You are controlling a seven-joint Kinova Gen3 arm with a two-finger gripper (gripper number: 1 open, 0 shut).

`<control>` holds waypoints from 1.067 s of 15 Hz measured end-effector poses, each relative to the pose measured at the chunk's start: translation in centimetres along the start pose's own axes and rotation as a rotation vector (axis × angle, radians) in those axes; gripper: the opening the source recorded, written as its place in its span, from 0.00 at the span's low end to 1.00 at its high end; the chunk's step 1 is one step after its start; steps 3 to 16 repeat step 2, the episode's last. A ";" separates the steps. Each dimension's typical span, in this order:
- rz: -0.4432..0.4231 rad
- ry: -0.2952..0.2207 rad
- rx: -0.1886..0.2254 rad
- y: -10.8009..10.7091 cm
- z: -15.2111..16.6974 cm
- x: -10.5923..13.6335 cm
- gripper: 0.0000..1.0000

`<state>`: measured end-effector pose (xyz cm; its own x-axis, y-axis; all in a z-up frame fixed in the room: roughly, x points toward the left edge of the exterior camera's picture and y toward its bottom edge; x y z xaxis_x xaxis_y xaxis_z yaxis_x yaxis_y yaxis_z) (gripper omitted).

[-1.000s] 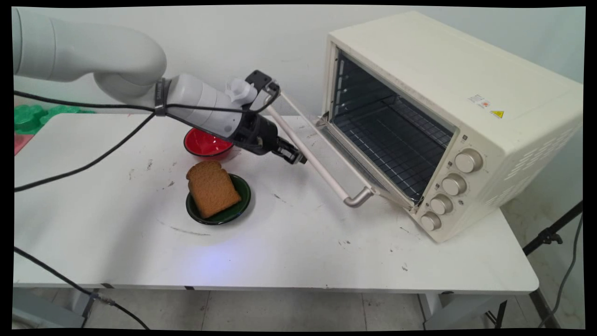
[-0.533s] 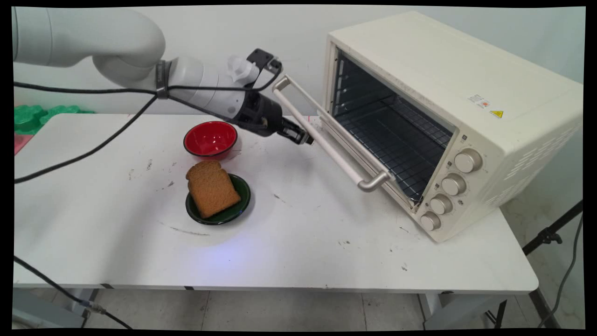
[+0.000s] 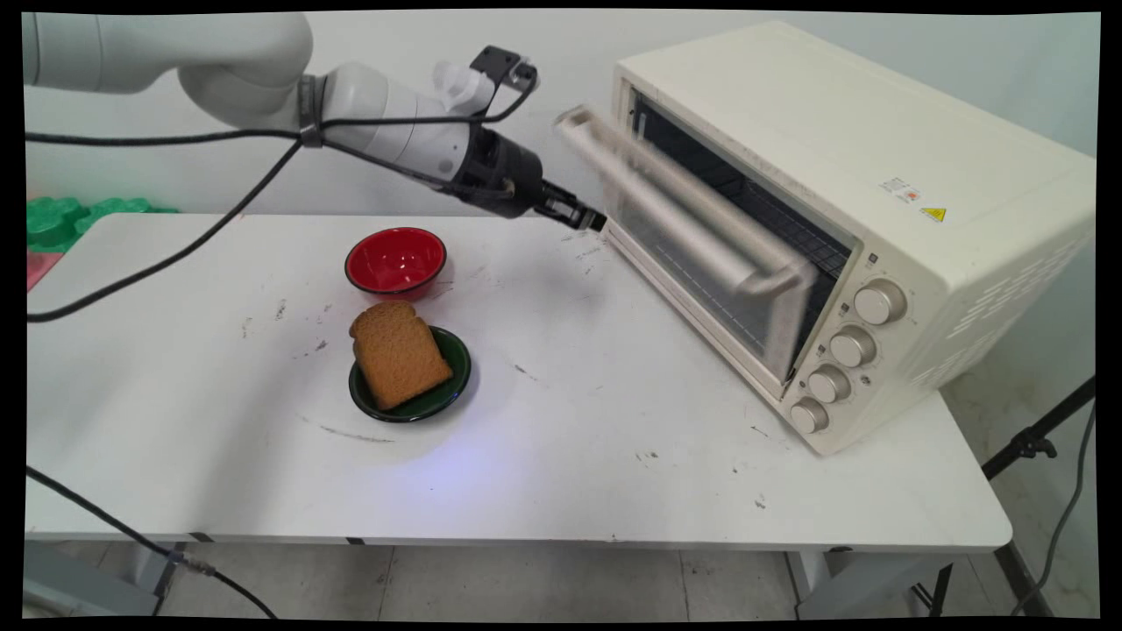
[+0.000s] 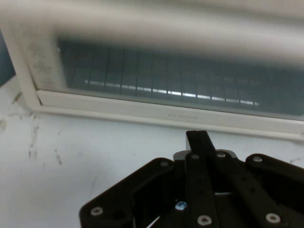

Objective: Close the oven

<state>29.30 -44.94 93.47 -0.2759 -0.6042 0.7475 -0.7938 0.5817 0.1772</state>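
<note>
Gripper (image 3: 589, 219) sits just off the lower left corner of the toaster oven's door (image 3: 701, 254), black fingers pressed together with nothing between them; in my hand view (image 4: 202, 142) I see them as one closed stack pointing at the foot of the door. I can't tell whether the tips touch the door or stand just clear of it. The door is tilted, partway between flat and upright, and smeared with motion, its metal handle (image 3: 675, 215) blurred across the front. Through the glass I make out the wire rack (image 4: 166, 80) inside; I see nothing lying on it. The cream toaster oven (image 3: 877, 175) stands on the right half of the white table (image 3: 570, 473), four knobs (image 3: 841, 350) in a column down its front right side.

Left of the gripper, well apart from it, a red bowl (image 3: 395, 260) stands on the table, and I see nothing in it. Just in front of that, a dark green dish (image 3: 443, 386) carries one brown slice of bread (image 3: 399, 353), which overhangs the dish's rear left rim.
</note>
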 end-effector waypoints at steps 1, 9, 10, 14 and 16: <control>0.000 0.008 -0.001 0.0 0.0 0.4 0.00; 0.000 0.017 -0.002 -0.1 -0.1 0.9 0.00; 0.000 0.017 -0.002 -0.1 -0.1 0.9 0.00; 0.000 0.017 -0.002 -0.1 -0.1 0.9 0.00; 0.000 0.017 -0.002 -0.1 -0.1 0.9 0.00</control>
